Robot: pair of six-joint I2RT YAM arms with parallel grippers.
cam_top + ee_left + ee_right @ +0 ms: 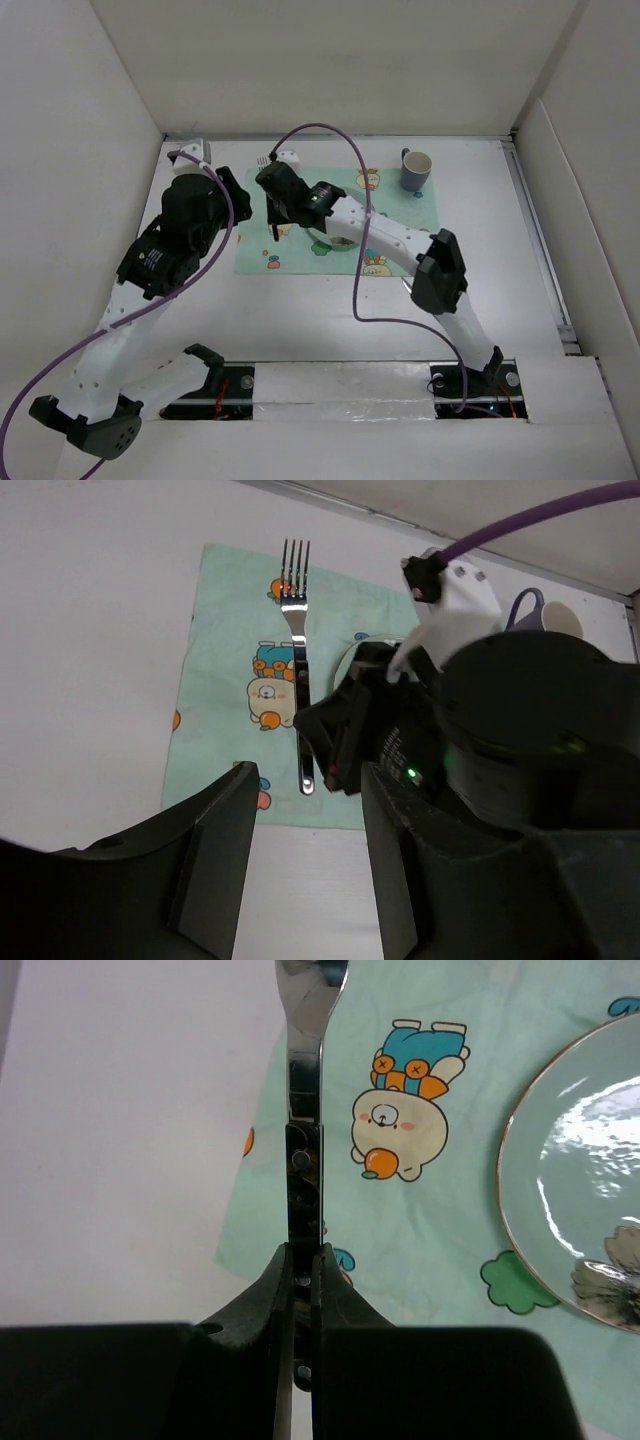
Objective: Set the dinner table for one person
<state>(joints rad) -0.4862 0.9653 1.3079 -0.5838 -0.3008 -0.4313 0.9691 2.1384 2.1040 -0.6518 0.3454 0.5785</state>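
The white worktop (300, 320) spreads out ahead of both arms, and a mint-green mat (400, 215) lies flat toward its far middle. On the mat sits a pale plate (570, 1190), partly hidden under the right arm from above. A grey mug (416, 170) stands upright at the mat's far right corner. A fork (298, 650) is held in the air above the left part of the mat, just left of the plate, with its tines pointing away from the arm bases. The right fingers (283, 1265) are clenched on the fork's handle, pinching it close to its near end. The left fingers (235, 800) are partly open with nothing between them, hanging above the worktop beside the mat's left side.
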